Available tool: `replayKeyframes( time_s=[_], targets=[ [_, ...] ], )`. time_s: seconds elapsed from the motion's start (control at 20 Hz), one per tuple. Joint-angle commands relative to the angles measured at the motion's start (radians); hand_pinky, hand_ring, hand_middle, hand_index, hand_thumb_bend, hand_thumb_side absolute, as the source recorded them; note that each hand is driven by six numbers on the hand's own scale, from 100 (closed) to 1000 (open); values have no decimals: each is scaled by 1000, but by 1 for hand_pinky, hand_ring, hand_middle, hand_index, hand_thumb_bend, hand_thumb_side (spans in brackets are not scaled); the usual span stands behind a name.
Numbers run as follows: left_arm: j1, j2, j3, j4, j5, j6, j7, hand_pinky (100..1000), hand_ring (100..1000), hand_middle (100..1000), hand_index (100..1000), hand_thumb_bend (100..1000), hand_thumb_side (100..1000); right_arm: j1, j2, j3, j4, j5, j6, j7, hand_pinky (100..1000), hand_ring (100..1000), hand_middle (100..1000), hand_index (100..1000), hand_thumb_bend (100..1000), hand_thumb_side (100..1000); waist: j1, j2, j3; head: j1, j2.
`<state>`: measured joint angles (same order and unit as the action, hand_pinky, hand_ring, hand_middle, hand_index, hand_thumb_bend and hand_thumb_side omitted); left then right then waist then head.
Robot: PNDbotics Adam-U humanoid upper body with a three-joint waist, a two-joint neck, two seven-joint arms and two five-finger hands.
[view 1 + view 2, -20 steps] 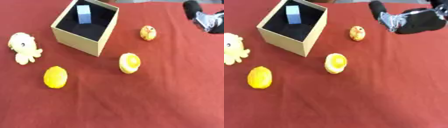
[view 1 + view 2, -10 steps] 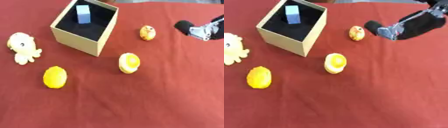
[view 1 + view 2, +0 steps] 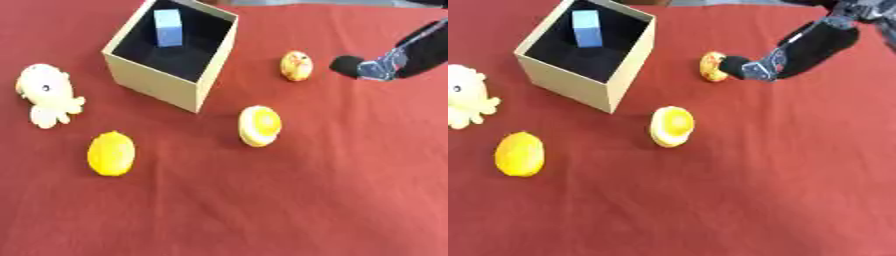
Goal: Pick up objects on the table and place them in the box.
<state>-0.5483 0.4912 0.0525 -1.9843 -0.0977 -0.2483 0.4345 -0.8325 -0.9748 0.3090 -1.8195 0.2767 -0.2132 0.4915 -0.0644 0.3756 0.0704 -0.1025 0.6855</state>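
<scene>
A red cloth-covered table (image 3: 332, 190) takes up nearly the whole scene. Toward its far left stands an open tan cardboard box with a black lining (image 3: 156, 86), and a small pale blue block (image 3: 168, 27) stands upright inside it against the far wall.

The robot's right hand (image 3: 750, 67), black with silver joints, reaches in from the upper right on a dark forearm. Its fingertips point left and are well above the table, higher than a small orange-and-yellow round toy (image 3: 297, 65); in the right eye view the tip overlaps the toy's edge, but in the left eye view a gap shows between them, and it does not touch. I cannot tell whether the fingers are curled or straight. The left hand shows in neither view.

At the left edge lies a cream-coloured plush octopus (image 3: 45, 94), near the box's left side. Nearer the front sits a plain yellow lemon-shaped fruit (image 3: 111, 153). Between box and hand, toward the middle, a yellow sliced-fruit toy with an orange face (image 3: 260, 125) stands on edge, apart from everything else.
</scene>
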Motion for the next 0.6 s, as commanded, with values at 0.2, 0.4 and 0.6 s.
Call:
replayKeyframes(
  time_s=[0.2,0.4,0.6],
  targets=[
    [-16,9,1,-16,8,1,-7,773,765,804,900,338,683,-91,72,7,225,19,-78,96,875,949,827,889,324,415,5,-25,6,-4,3],
    [-17,7,-2,-16,10,2,-10,772,765,804,900,337,686,-143,139,12,386,45,-115,130,883,962,833,891,333,359,5,-23,12,-12,3],
    [-21,6,-3,-16,12,2,-11,772,765,804,900,335,688,-179,197,4,529,82,-156,147,884,962,831,889,341,332,3,-17,19,-18,4]
  ],
)
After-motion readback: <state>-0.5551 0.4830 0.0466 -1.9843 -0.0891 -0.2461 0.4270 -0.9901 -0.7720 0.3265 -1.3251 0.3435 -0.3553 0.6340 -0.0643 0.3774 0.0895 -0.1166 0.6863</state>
